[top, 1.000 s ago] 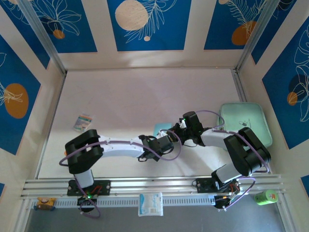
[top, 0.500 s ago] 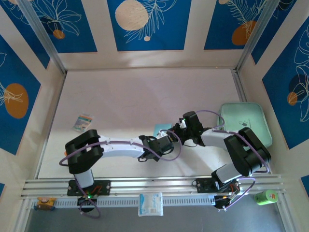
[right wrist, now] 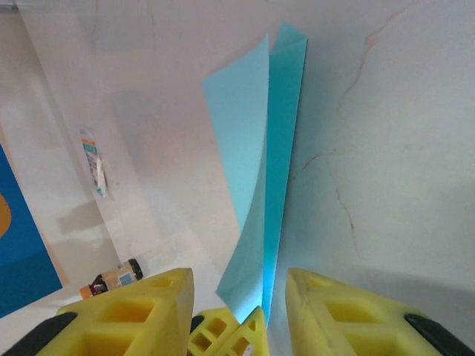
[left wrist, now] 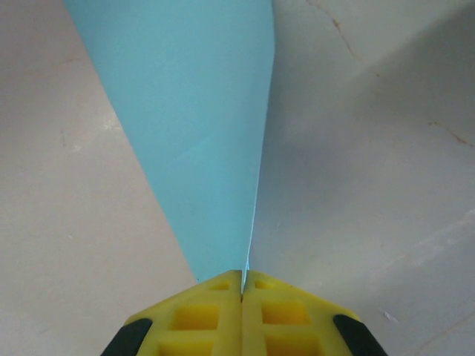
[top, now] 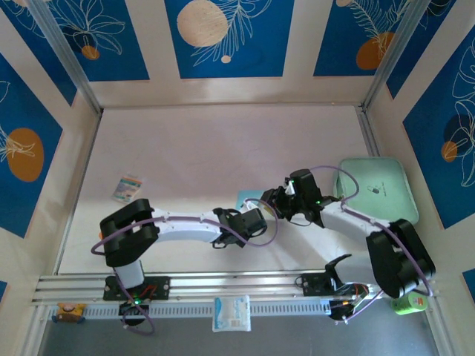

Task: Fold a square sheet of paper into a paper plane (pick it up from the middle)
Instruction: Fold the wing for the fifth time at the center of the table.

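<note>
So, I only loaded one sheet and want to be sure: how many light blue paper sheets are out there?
1. The light blue sheet is folded near the middle of the table, pinched in the left gripper. Part of the table is covered, so another may be hidden.

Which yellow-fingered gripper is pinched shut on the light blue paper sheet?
The left gripper, fingers pressed together on the light blue paper sheet; the right gripper's stand apart.

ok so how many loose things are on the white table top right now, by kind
light blue paper sheet: 1
mint-green tray: 1
small white packet: 1
small brown bottle: 1
total: 4
</note>
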You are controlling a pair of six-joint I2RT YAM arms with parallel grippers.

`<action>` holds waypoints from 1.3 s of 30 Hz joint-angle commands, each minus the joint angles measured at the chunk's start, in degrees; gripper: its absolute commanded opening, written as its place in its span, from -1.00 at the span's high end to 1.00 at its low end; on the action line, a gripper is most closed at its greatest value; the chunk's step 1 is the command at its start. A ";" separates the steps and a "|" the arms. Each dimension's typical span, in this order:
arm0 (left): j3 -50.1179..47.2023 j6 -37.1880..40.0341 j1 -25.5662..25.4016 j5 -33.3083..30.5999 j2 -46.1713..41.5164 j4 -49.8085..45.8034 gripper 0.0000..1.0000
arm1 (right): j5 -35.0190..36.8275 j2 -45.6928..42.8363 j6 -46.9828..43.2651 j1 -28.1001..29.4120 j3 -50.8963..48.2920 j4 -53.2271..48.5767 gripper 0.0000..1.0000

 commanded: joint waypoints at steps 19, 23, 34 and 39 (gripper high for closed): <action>-12.52 1.74 7.05 19.84 -6.21 18.13 1.00 | 3.00 -14.04 0.19 -2.47 -7.50 -7.17 0.23; -16.64 -0.89 11.20 29.02 -7.46 24.98 1.00 | 2.61 -13.96 0.02 -1.88 -8.30 -5.22 0.23; -24.16 -9.58 19.11 47.57 -4.64 43.96 1.00 | 1.11 -11.49 -2.68 0.55 -8.49 0.91 0.31; -26.42 -12.73 20.79 51.28 -3.41 50.26 1.00 | 0.37 -8.10 -4.07 2.39 -7.67 4.00 0.40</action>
